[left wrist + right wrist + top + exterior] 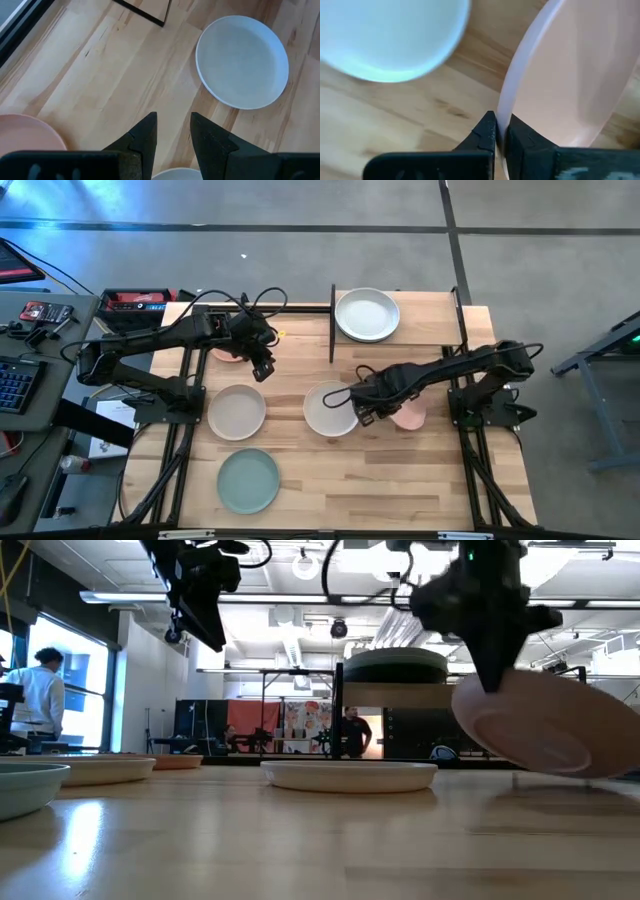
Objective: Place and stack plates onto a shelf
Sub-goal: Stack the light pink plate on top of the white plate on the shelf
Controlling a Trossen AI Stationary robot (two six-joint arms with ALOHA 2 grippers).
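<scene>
My right gripper (366, 411) is shut on a salmon pink plate (409, 418), which shows lifted and tilted in the low view (560, 728). A cream plate (329, 409) lies flat on the table just left of it. My left gripper (263, 367) hangs open above the table with nothing between its fingers (172, 134). A pink plate (227, 356) lies partly under that arm. A beige plate (237, 412) and a mint green plate (248, 480) lie flat nearer the front. The shelf (430, 320) at the far edge carries a stack of plates, a pale one on top. My right gripper pinches the pink plate's rim (506, 111) between its two fingers, one on the plate's inner face and one on its underside. The fingers (492, 668) come from above, pointing down. The plate hangs tilted below them, held edge highest, clear of the table.
A black keyboard (15, 385), tools and a red case (137, 300) lie on a side table at the left. Black shelf posts (332, 320) stand between the arms. People stand in the room beyond the table (351, 732). Bare wood lies front right.
</scene>
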